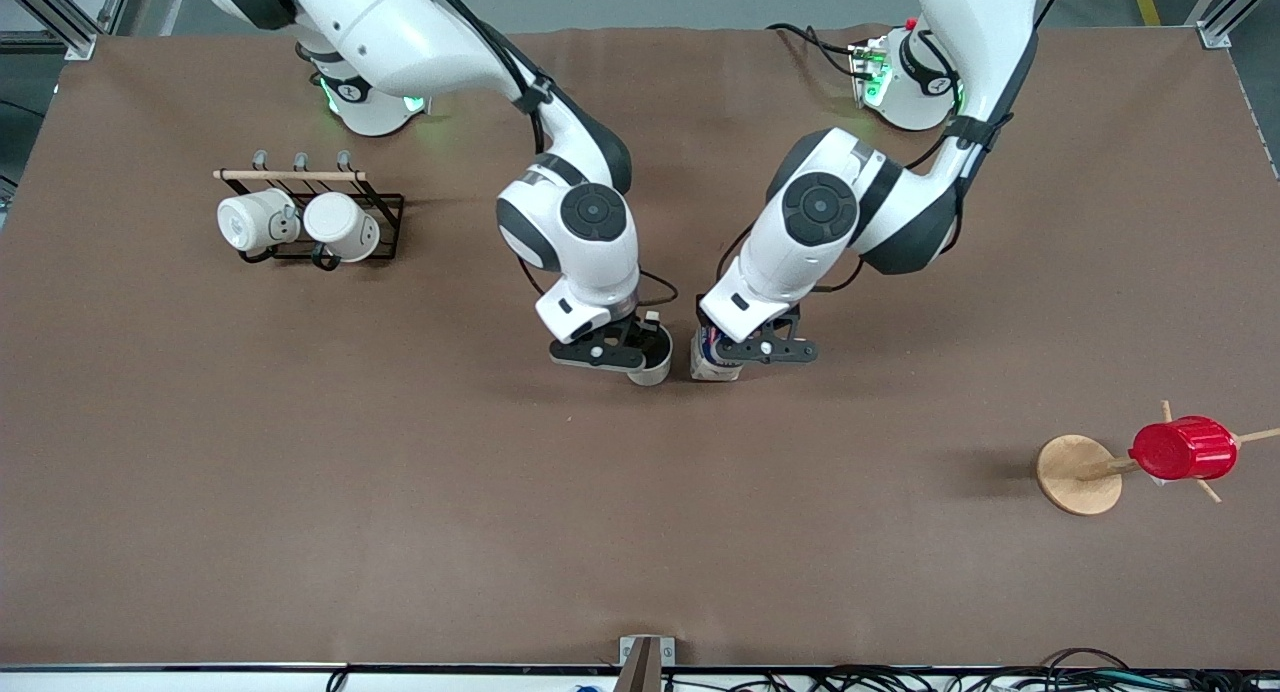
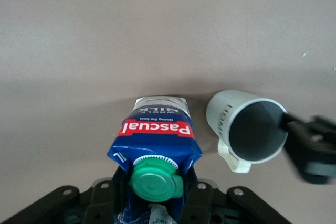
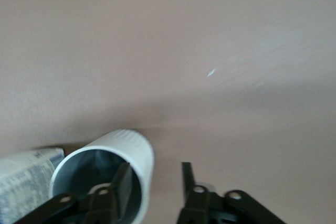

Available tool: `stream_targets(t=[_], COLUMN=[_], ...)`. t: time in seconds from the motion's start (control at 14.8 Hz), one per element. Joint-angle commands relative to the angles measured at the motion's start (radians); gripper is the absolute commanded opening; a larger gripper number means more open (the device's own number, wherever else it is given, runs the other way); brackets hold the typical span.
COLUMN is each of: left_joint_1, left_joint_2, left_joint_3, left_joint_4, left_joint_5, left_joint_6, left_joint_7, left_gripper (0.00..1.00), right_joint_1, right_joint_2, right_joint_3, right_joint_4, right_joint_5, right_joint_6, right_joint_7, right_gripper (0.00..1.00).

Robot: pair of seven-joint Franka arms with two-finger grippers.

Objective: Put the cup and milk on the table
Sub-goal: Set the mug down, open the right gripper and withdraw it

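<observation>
A plain matte brown cover spreads over the whole desk (image 1: 300, 492), creased slightly along the edge where the two arm bases stand, with grey floor and metal framing past the corners and a run of black cables along the edge nearest the front camera. Near the middle of the desk both arms reach down side by side. The left tool (image 2: 152, 195) is clamped on the milk (image 2: 155, 135), which stands on the desk; its dark blue top carries a red band reading "Pascual", smaller white words "WHOLE MILK" sit above that band, and a round green cap sits below it. Just beside the carton, toward the right arm's end, the cup (image 2: 247, 129) stands upright on the desk, cream outside and grey inside, with small dark lettering too small to read. The right tool (image 3: 155, 184) is partly parted, one finger inside the cup and one outside its wall. Toward the right arm's end a black wire rack (image 1: 310, 217) holds two white mugs (image 1: 295, 224). Near the left arm's end a red ribbed cup (image 1: 1183, 449) hangs on a wooden peg stand (image 1: 1078, 474).
</observation>
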Motion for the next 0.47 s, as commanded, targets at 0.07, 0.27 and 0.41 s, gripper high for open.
stream_targets(t=[0.07, 0.27, 0.41], left_joint_1=[-0.015, -0.015, -0.023], left_joint_2=[0.002, 0.028, 0.034], left_joint_3=[0.006, 0.006, 0.006], left_joint_4=[0.046, 0.071, 0.080], left_joint_5=[0.028, 0.077, 0.095], left_joint_6=[-0.028, -0.028, -0.028], left_joint_7=[-0.018, -0.020, -0.018], left_gripper=[0.23, 0.25, 0.27], right_joint_1=[-0.081, -0.176, -0.260], right_joint_2=[-0.195, -0.318, -0.386], right_joint_3=[0.009, 0.007, 0.007], right_joint_4=[-0.040, -0.042, -0.042], right_joint_5=[0.002, 0.002, 0.002], right_joint_6=[-0.188, -0.290, -0.331], right_joint_7=[-0.051, -0.087, -0.137], right_gripper=[1.00, 1.00, 1.00])
